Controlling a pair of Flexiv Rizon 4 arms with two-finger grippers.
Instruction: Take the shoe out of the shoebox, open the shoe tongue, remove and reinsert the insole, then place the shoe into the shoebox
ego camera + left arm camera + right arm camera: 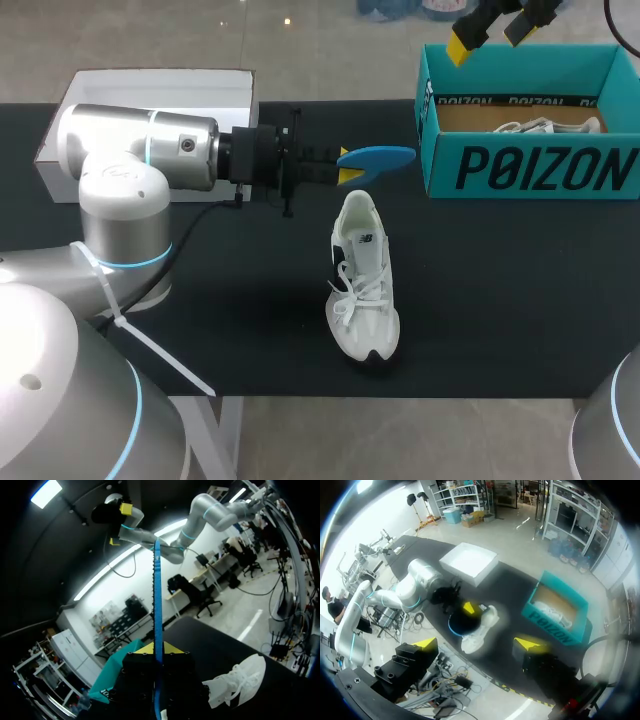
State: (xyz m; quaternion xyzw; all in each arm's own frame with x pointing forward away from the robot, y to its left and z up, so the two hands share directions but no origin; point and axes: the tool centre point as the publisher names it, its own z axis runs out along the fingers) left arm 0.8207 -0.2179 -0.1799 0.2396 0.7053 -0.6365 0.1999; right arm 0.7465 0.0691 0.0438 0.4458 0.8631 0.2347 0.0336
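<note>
The left end effector (345, 166) is clamped on one end of the blue insole (378, 158). It holds the insole in the air just beyond the heel of the white shoe (365, 285), and the free end points toward the shoebox (530, 170). In the left wrist view the insole stands edge-on between the yellow tips, so the grip looks firm on both faces.

The shoe rests on its sole on the dark surface (500, 300), with its heel opening toward the insole and its toe toward the robot. It is well apart from the shoebox, where a second shoe (548, 127) lies inside.

The right end effector (495, 30) hangs above the far rim of the shoebox. Its fingers are spread wide and hold nothing.

With the insole out, the step in hand appears to be putting it back.

- **Turning the insole:** its free end should be swung to point along the shoe, toward the toe, and tilted down into the opening.
- **Sliding it in:** a shallow slide along the inner floor should work better than a steep push, since a soft insole would likely buckle or fold at the tongue.
- **Bracing the shoe:** the shoe is light and unrestrained, so it may skid. Bringing the idle right arm down to brace the heel or hold the tongue open would probably help.
- **Letting go:** release should wait until the insole lies flat inside.
</note>
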